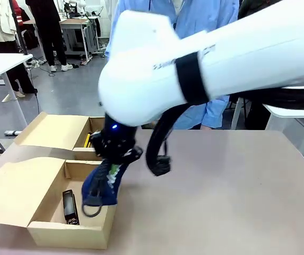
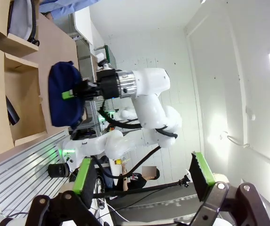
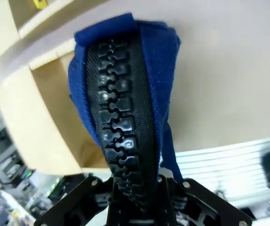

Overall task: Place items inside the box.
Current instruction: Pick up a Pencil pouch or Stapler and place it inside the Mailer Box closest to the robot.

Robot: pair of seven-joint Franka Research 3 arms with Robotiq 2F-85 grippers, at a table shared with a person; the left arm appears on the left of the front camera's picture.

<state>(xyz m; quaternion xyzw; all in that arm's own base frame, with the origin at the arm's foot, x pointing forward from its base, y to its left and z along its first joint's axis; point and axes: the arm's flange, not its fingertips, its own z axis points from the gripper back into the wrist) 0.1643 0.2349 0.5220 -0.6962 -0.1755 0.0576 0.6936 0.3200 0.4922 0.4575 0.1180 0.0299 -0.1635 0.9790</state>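
Observation:
My right gripper (image 1: pixel 113 166) is shut on the navy zip pouch (image 1: pixel 101 187), which hangs over the right wall of the cardboard box (image 1: pixel 14 186), at its near compartment. The right wrist view looks down the pouch (image 3: pixel 125 84) and its black zipper, clamped in the right gripper (image 3: pixel 135 193), with the box (image 3: pixel 26 122) below. A black stapler (image 1: pixel 69 206) lies in the near compartment. A yellow item (image 1: pixel 87 140) shows in the far one. My left gripper (image 2: pixel 143 176) is open and empty, off the table, looking at the pouch (image 2: pixel 64 94) from the side.
A person in a blue shirt (image 1: pixel 205 16) stands at the far side of the table. The box flaps (image 1: pixel 51 130) lie open to the left. Bare tabletop (image 1: pixel 226 202) stretches right of the box. A grey pouch (image 2: pixel 19 19) lies in the far compartment.

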